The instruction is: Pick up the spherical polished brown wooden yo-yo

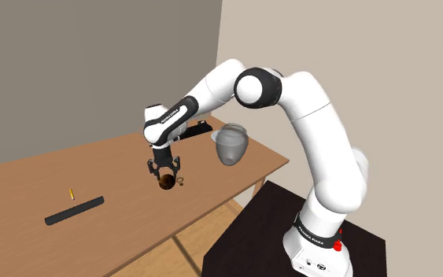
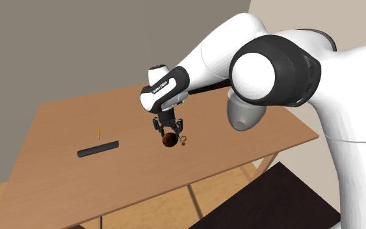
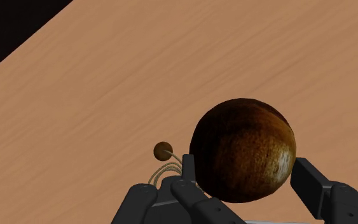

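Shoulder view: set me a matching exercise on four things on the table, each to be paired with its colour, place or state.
Things:
1. yo-yo
2. jar
3. bar
4. small stick

Descriptions:
A. black, long, lying flat
B. yellow, just behind the bar
C. dark brown ball, clasped between the fingers
D. pale grey, wide-mouthed, towards the shoulder view's right

Pairs: 1-C, 2-D, 3-A, 4-B

Grey pot point(image 1: 231, 146) near the tool point(image 1: 165, 178); black bar point(image 1: 74, 210) lies well apart
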You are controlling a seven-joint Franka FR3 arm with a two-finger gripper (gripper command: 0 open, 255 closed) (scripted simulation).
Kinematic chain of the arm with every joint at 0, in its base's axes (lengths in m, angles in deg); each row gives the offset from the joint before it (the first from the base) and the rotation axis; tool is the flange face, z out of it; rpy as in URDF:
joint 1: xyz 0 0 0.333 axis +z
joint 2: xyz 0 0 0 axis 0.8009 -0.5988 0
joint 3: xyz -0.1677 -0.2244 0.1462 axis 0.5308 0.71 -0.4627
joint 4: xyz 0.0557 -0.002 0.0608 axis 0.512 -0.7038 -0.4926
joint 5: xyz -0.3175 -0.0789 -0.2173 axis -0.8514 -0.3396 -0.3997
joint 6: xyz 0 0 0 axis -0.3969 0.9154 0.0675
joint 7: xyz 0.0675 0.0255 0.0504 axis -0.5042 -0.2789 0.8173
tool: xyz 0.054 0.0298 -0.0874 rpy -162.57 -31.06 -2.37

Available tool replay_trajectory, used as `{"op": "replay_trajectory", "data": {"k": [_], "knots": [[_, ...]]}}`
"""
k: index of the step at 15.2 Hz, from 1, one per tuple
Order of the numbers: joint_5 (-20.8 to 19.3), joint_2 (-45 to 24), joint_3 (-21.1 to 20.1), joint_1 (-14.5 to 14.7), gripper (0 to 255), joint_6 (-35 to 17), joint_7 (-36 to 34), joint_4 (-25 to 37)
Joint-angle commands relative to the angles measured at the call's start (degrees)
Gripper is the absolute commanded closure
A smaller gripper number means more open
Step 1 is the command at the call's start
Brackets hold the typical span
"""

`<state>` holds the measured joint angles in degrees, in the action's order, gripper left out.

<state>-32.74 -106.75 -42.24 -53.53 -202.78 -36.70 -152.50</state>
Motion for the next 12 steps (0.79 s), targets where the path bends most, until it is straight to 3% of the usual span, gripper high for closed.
{"op": "replay_trajectory", "data": {"k": [1,12], "knots": [[0.13,1.21,-0.11,-0.13,255,0.9,0.08,-0.31],[0.73,6.07,-0.61,-0.51,255,5.28,0.22,-0.77]]}}
